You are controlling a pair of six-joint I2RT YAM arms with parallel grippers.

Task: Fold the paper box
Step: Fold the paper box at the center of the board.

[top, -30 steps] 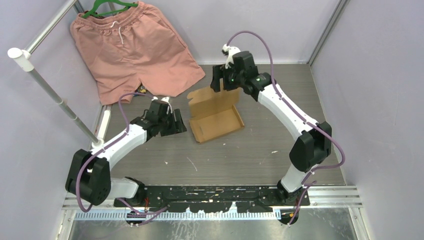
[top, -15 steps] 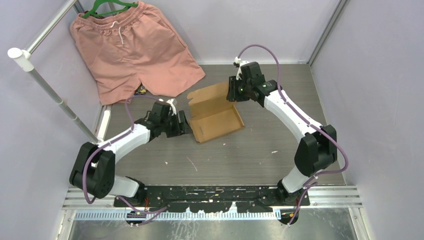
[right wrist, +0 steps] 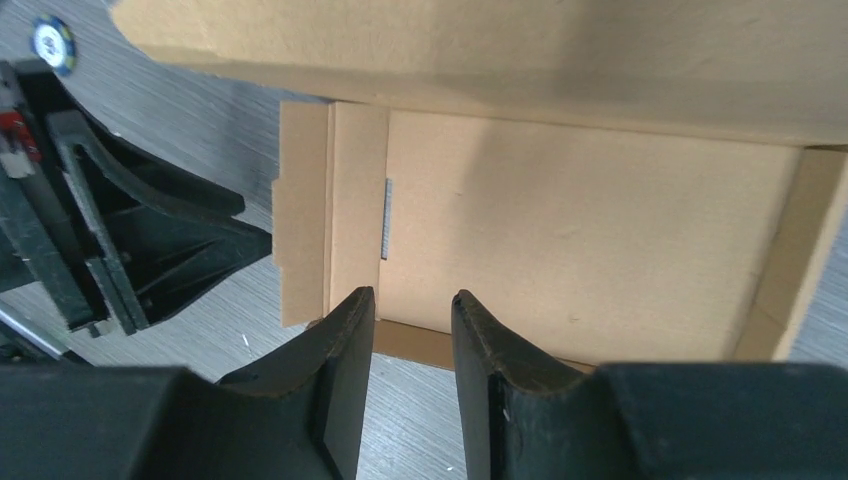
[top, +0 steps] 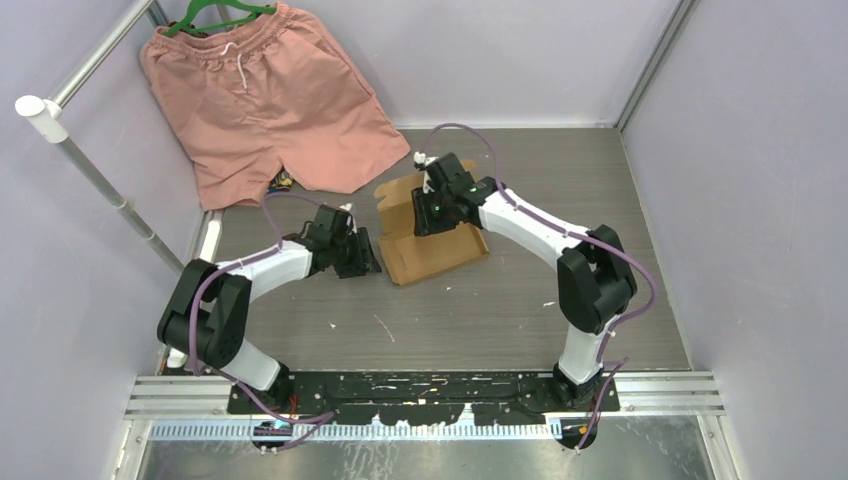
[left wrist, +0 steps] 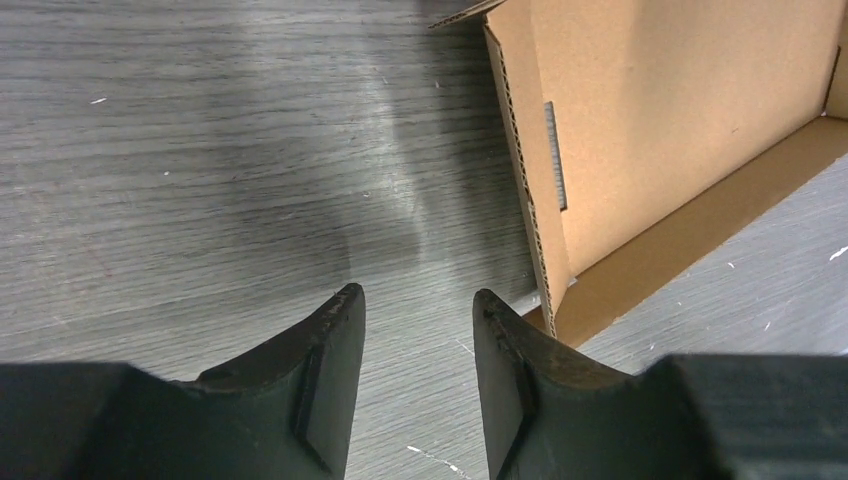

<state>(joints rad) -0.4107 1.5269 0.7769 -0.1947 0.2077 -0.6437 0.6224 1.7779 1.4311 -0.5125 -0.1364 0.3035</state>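
The paper box (top: 440, 250) is brown corrugated cardboard, partly folded, with a shallow tray in front and a raised back flap (top: 400, 190). My left gripper (top: 368, 258) sits low on the table just left of the box and is open. In the left wrist view the left gripper (left wrist: 415, 300) has only bare table between its fingers, and the box's side wall (left wrist: 530, 180) stands just to the right. My right gripper (top: 428, 222) hovers over the tray's back part. In the right wrist view the right gripper (right wrist: 412, 300) is open above the tray (right wrist: 580, 240), holding nothing.
Salmon-pink shorts (top: 270, 95) hang on a green hanger at the back left, beside a slanted metal pole (top: 100, 180). A small round token (right wrist: 50, 40) lies on the table near the shorts. Purple walls close in the grey table (top: 560, 180) on three sides.
My right arm has swung in from the back right to above the box tray, and its jaws have narrowed. My left gripper has edged toward the box's left side and narrowed too.
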